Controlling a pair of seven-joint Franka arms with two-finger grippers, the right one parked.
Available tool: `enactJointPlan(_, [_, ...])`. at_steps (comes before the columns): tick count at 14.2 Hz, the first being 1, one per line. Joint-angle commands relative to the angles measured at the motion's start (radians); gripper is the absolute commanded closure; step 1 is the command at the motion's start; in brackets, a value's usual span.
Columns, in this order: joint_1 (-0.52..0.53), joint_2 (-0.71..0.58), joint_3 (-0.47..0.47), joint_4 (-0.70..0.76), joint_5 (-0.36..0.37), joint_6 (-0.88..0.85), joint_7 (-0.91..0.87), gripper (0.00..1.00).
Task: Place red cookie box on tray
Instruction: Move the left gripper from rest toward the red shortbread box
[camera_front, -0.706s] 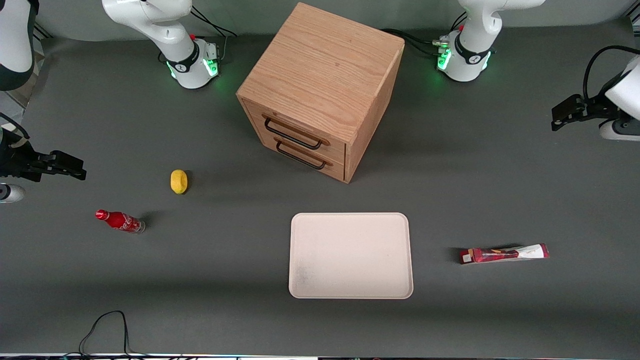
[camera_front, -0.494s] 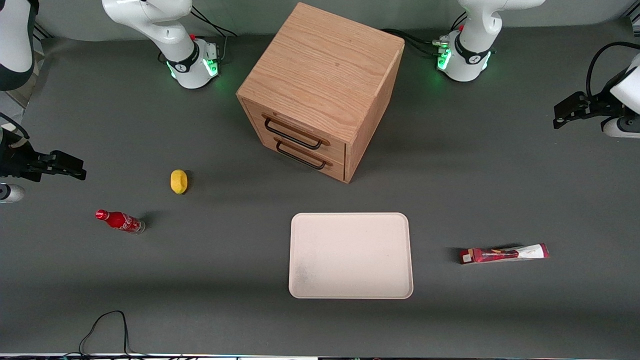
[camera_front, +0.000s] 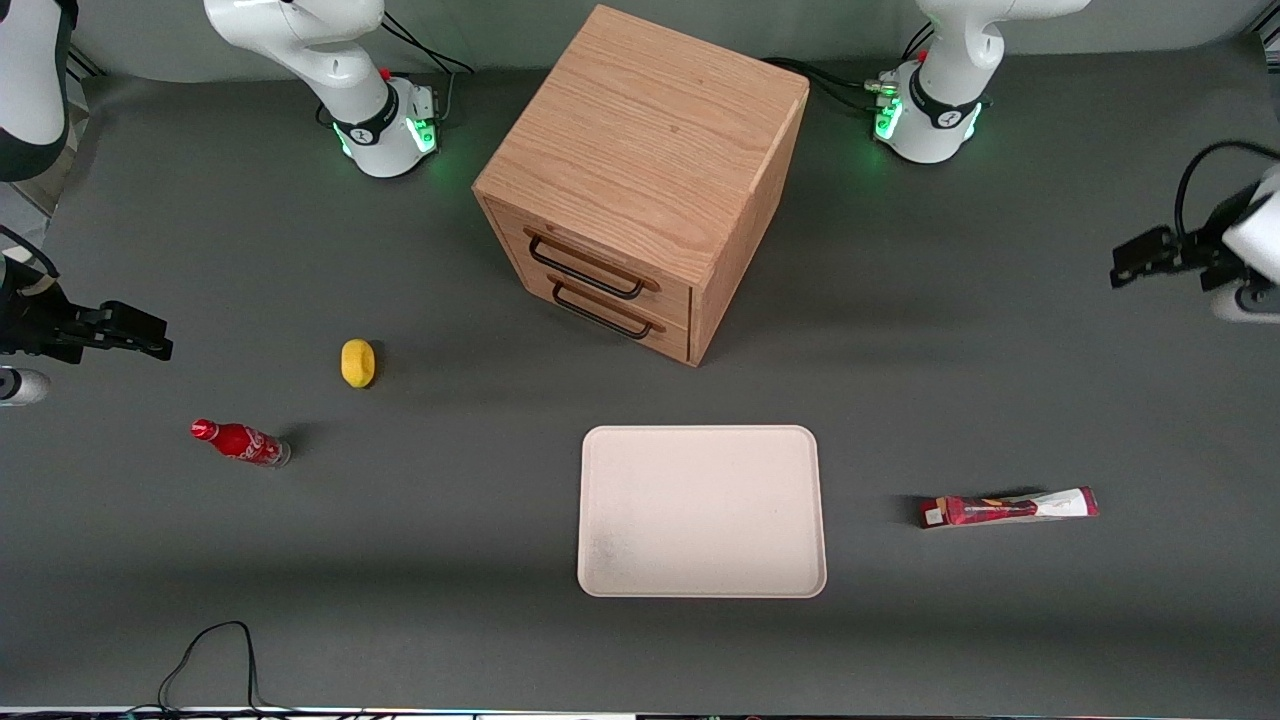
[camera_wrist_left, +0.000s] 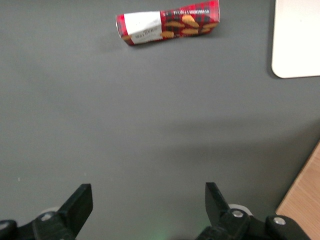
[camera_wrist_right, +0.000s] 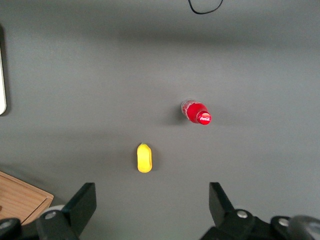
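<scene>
Red cookie box (camera_front: 1008, 507) lies flat on the grey worktop (camera_front: 1000, 380), beside the tray (camera_front: 702, 511) toward the working arm's end, apart from it with bare worktop between; its white end points away from the tray. Tray flat on the worktop, nearer the front camera than the wooden two-drawer cabinet (camera_front: 643, 180), nothing on it. Pincer (camera_front: 1135, 257) hangs above the worktop at the working arm's end, well apart from the tray and farther from the front camera than the cookie box. In the wrist view its fingers (camera_wrist_left: 80, 205) are spread wide apart, gripping nothing, with the box (camera_wrist_left: 167, 27) and a tray corner (camera_wrist_left: 297, 40) ahead of them. Toward the parked arm's end from the tray: a yellow lemon-like thing (camera_front: 358, 362) and a small red bottle (camera_front: 240, 442), lying apart from each other.
</scene>
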Motion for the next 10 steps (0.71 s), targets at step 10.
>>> enactJointPlan(10, [0.002, 0.475, 0.025, 0.327, -0.004, 0.238, 1.113, 0.00])
